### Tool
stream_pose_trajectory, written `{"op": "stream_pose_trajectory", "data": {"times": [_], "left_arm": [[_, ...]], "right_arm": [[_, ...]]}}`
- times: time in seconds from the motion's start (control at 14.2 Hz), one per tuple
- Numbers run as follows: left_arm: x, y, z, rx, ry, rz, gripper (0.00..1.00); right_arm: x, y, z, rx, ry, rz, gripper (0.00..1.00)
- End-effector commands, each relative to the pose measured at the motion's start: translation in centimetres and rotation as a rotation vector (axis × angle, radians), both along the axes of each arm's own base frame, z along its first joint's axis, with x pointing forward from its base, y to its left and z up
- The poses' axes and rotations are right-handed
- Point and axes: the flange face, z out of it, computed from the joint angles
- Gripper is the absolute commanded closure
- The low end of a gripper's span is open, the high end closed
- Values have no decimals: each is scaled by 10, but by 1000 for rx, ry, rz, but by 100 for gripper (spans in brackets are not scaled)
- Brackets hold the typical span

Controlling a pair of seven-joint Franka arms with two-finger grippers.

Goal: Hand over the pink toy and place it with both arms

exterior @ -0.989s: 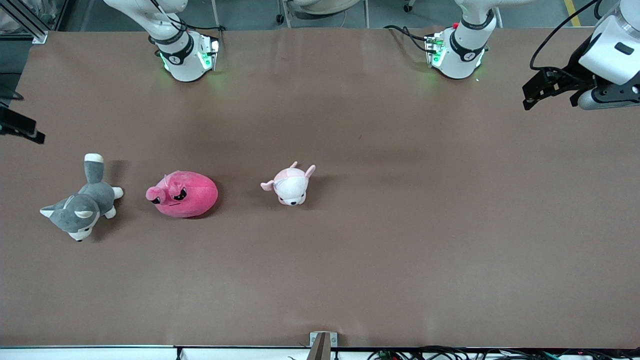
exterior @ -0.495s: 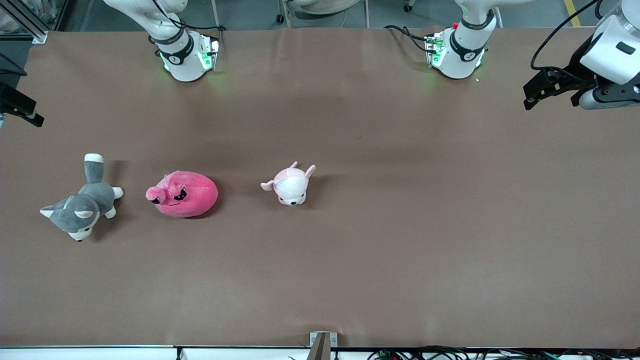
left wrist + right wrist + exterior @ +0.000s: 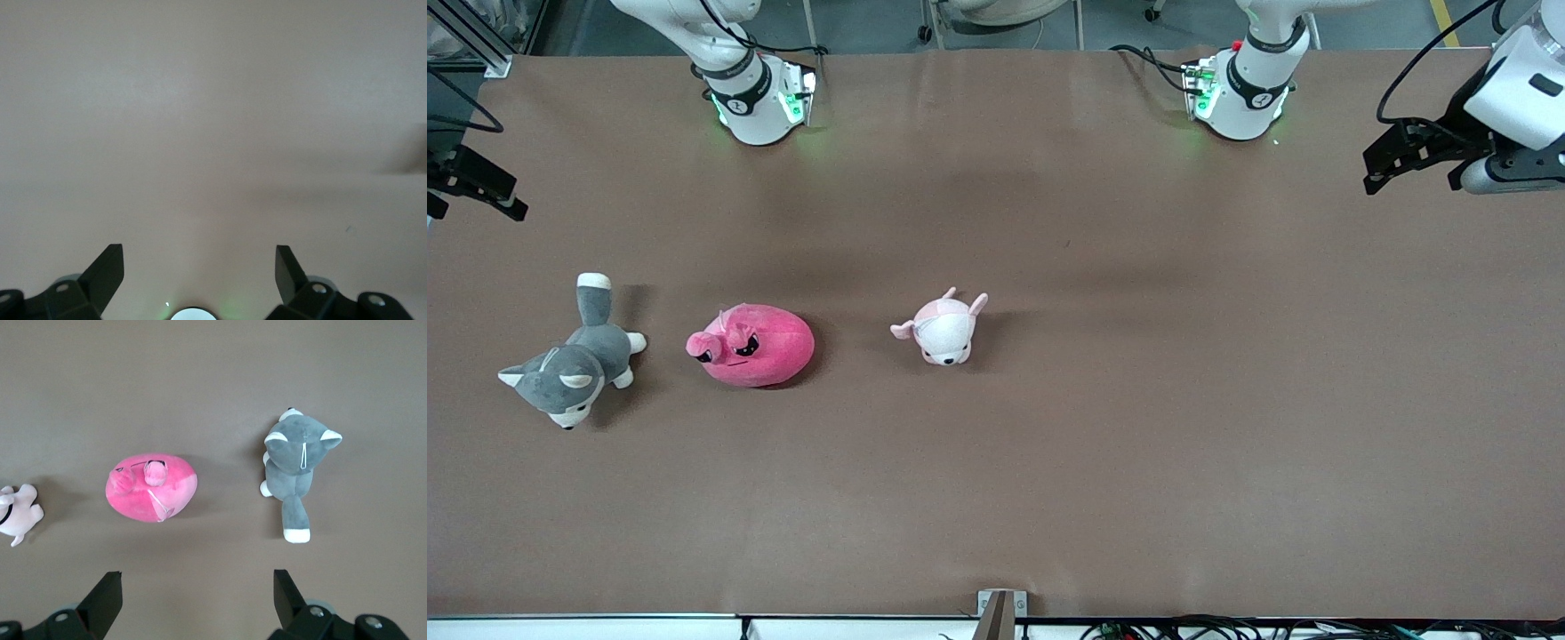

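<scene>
Gripper of the right arm, at the upper left edge of the front view, hangs with fingers spread and nothing between them; its wrist view looks down on the toys. Left gripper, upper right, hangs likewise parted and bare over plain brown surface. Pink toy lies on the surface at mid-left of the frame, between a grey plush and a pale pink plush, touching neither. With both grippers clear of the toy, the scene fits either a pickup to come or a placement completed; which step is in hand cannot be settled.
</scene>
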Motion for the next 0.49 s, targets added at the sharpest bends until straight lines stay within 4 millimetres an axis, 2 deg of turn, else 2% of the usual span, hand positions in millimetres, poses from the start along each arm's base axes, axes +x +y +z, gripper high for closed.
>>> {"op": "stream_pose_trajectory", "data": {"times": [0.0, 0.42], "left_arm": [[2, 11, 9, 11, -10, -2, 0], [6, 11, 9, 9, -8, 1, 0]], "right_arm": [[-21, 1, -6, -22, -33, -14, 0], [-22, 3, -10, -43, -20, -4, 0]]}}
